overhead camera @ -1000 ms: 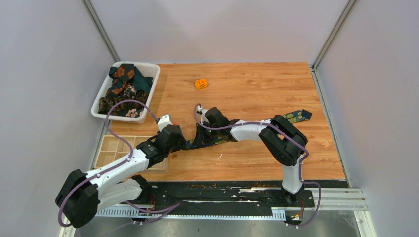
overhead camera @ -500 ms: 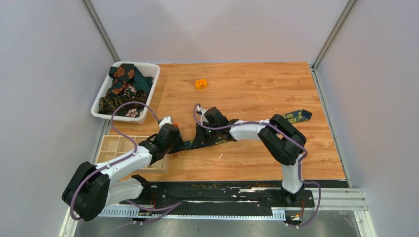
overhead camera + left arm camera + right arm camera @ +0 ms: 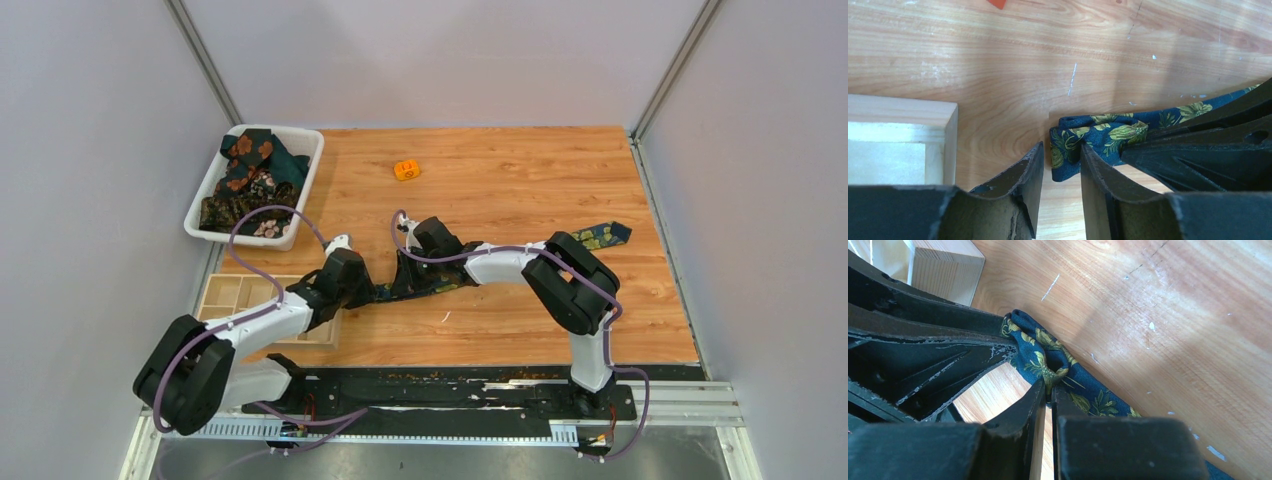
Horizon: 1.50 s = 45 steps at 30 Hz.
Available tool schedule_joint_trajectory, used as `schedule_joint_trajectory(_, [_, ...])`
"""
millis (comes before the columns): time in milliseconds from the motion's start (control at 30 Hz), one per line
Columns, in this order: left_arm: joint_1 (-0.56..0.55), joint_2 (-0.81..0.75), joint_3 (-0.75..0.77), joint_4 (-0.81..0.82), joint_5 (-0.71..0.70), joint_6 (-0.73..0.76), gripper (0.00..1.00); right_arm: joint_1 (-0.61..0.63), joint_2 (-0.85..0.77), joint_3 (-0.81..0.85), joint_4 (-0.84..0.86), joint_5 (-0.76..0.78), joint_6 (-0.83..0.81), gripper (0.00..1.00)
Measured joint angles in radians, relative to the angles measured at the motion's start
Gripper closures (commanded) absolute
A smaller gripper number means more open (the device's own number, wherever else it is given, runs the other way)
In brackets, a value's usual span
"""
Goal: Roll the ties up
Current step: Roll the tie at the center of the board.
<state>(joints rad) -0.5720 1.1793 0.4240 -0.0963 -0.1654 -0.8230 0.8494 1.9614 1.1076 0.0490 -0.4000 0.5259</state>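
Left wrist view | folded end of navy tie (image 3: 1108, 132) sits inside left hand (image 3: 1060, 152), half-parted, not clamped | tie runs rightward along bench (image 3: 998, 50) | right hand (image 3: 1048, 395) pinched tight on it just beside.

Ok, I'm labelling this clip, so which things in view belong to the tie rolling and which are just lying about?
Part of the job: navy tie, pinched by the right claw and straddled by the left claw; ties in the white bin.
Lying about: orange cube; wooden tray; small red piece.
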Motion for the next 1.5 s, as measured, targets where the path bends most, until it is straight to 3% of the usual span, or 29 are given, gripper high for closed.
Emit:
schedule_joint_trajectory(267, [0.006,0.024,-0.012,0.065,0.023,-0.004,0.89,0.000,0.000,0.000,0.000,0.002,0.000,0.97])
schedule_joint_trajectory(400, [0.010,0.021,-0.014,0.073,0.031,-0.003,1.00,0.000,0.000,0.011,-0.018,0.002,-0.002,0.84])
schedule_joint_trajectory(500, [0.010,0.015,-0.016,0.071,0.033,-0.003,1.00,0.000,0.000,0.034,-0.057,0.005,-0.008,0.72])
schedule_joint_trajectory(600, [0.010,0.011,-0.016,0.064,0.033,-0.003,1.00,0.000,-0.003,0.061,-0.101,0.009,-0.019,0.70])
schedule_joint_trajectory(1000, [0.010,-0.046,-0.010,-0.044,0.025,-0.008,1.00,0.048,-0.051,0.162,-0.190,0.053,-0.041,0.93])
schedule_joint_trajectory(1500, [0.010,-0.110,-0.002,-0.133,0.015,-0.024,1.00,0.064,0.064,0.178,-0.188,0.075,-0.037,0.98])
